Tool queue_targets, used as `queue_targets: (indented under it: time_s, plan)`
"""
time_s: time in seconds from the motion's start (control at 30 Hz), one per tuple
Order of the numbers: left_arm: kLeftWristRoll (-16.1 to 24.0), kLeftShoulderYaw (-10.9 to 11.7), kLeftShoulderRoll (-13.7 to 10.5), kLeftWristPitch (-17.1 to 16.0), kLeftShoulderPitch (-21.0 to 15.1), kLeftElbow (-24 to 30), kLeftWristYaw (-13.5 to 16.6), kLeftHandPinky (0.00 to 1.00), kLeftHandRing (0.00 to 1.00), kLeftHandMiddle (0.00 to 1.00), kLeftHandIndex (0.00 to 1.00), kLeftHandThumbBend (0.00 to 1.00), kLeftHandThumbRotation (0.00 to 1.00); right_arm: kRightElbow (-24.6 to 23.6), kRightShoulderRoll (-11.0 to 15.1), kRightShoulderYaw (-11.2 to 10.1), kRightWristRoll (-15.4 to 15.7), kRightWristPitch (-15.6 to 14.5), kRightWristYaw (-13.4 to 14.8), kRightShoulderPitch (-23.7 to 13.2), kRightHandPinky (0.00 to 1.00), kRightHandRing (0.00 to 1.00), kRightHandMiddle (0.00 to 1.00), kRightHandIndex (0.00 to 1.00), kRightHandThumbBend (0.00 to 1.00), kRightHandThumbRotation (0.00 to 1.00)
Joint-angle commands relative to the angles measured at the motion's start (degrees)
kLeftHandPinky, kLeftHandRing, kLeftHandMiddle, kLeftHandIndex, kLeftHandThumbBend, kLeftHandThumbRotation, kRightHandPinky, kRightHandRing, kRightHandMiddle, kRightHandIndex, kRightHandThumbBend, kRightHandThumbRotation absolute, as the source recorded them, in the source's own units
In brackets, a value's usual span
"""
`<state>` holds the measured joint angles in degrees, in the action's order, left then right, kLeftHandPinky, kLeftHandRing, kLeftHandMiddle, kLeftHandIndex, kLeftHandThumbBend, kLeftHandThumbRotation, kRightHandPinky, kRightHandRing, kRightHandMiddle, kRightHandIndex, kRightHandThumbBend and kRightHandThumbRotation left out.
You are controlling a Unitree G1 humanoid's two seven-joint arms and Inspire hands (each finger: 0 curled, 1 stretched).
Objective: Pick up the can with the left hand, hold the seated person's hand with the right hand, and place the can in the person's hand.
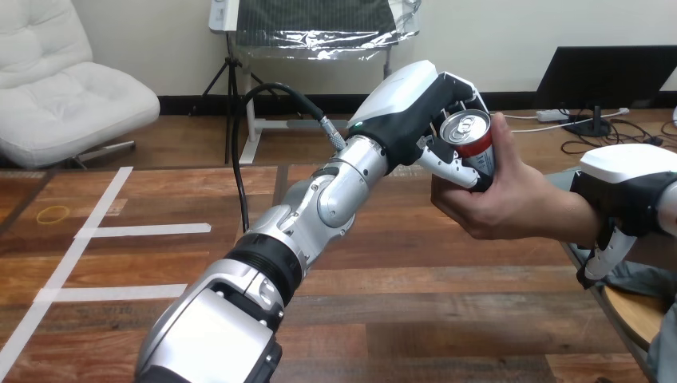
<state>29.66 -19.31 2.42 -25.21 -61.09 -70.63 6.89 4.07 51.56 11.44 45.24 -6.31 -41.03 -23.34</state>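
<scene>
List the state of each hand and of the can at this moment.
can: held aloft, top up, gripped by two hands.
left hand: fingers curled round the can.
person's hand: closed round the can from below.
right hand: at the person's wrist; hold unclear.

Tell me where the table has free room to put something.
Free: the table between the left arm and its right edge, and left of that arm, by the tape lines. Crowded: around the can and the person's hand.
</scene>
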Motion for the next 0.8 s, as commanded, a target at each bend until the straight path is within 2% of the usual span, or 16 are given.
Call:
queue_targets:
  time_s: [0.0,0.43,0.77]
  plan:
    - [-0.41,-0.5,1.76,0.12,-3.42,1.22,-0.52,0.37,0.41,0.48,0.48,0.59,0.0,-1.91,2.04,-1.72,0.39,0.86,1.3,-5.12,0.17,0.27,0.37,0.37,0.71,0.0]
    - [-0.37,-0.5,1.61,0.14,-3.14,1.16,-0.66,0.36,0.41,0.47,0.49,0.59,0.0,-1.07,2.3,-1.63,0.72,2.18,1.42,-5.05,0.22,0.31,0.42,0.46,0.73,0.01]
    - [-0.51,-0.34,1.4,0.34,-3.02,0.95,-0.95,0.37,0.41,0.48,0.49,0.59,0.0,-0.64,2.42,-1.57,1.23,2.99,2.57,-4.7,0.18,0.27,0.38,0.53,0.79,0.13]
